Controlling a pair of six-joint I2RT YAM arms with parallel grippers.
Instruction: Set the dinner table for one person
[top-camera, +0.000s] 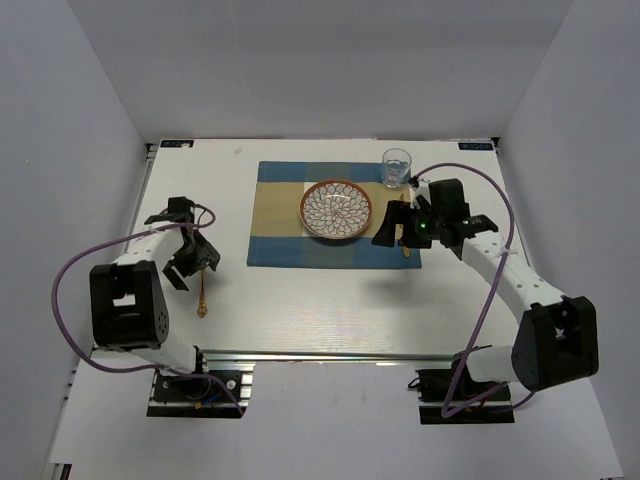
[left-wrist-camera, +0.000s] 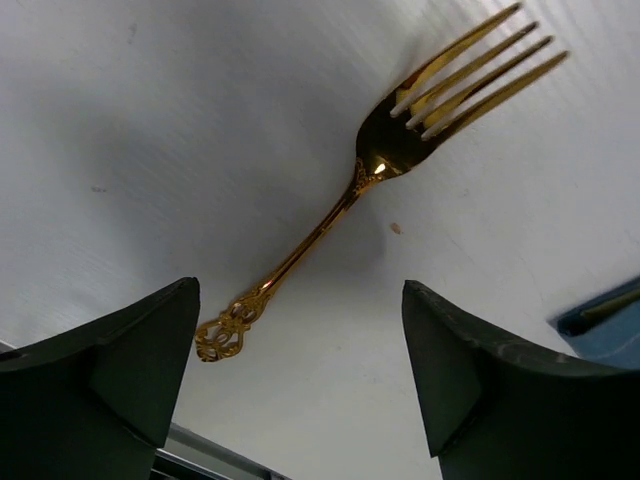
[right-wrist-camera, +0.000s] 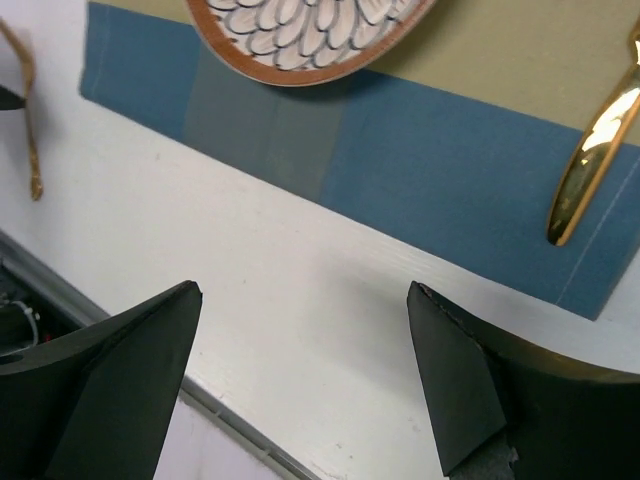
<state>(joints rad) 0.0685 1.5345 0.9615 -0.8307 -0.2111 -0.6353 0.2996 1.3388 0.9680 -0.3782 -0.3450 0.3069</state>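
1. Overall, the dinner table (top-camera: 320, 310) is a large white top. It carries the whole setting in its far middle part.
2. On it lies the blue-and-tan placemat (top-camera: 275, 215), flat and straight.
3. The left gripper (left-wrist-camera: 300, 370) hangs just above the table, to the left of the mat. Its jaws are wide apart and hold nothing.
4. The right gripper (right-wrist-camera: 305, 370) hovers over the near right corner of the mat, also wide open and empty.
5. The patterned plate (top-camera: 336, 209) sits in the middle of the mat.
6. The water glass (top-camera: 397, 168) stands upright at the far right corner of the mat.
7. The gold fork (left-wrist-camera: 330, 215) lies on the bare table, off the mat, under the left gripper.
8. One gold cutlery piece (right-wrist-camera: 590, 170) lies right of the plate; I cannot tell whether it is a knife or a spoon.
9. I judge the task mostly done: the fork is not yet beside the plate.
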